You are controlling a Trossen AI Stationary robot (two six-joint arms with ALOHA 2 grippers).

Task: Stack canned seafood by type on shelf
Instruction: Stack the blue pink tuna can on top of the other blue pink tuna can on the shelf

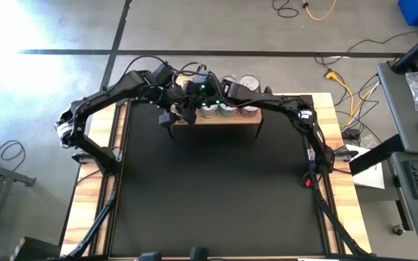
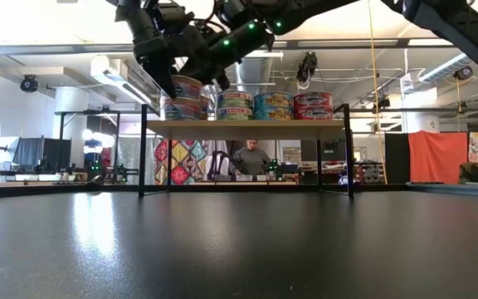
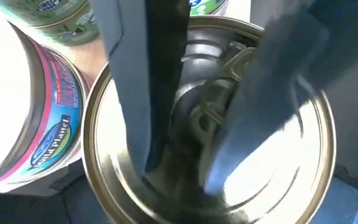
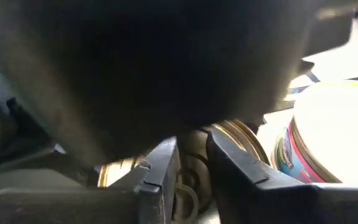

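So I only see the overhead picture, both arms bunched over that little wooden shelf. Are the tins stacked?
Observer: Yes. The low view shows four stacks of tins on the shelf, the leftmost three high and the others two high.
Operator: What's under the left arm?
Observer: Its wrist view shows a gold-lidded tin with a pull tab, right below the open left end effector.
Operator: Anyone around?
Observer: A person is in the room behind, seen under the shelf.

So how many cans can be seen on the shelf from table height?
9: four side-by-side piles on the shelf, the leftmost of three cans and the others of two; more may hide behind.
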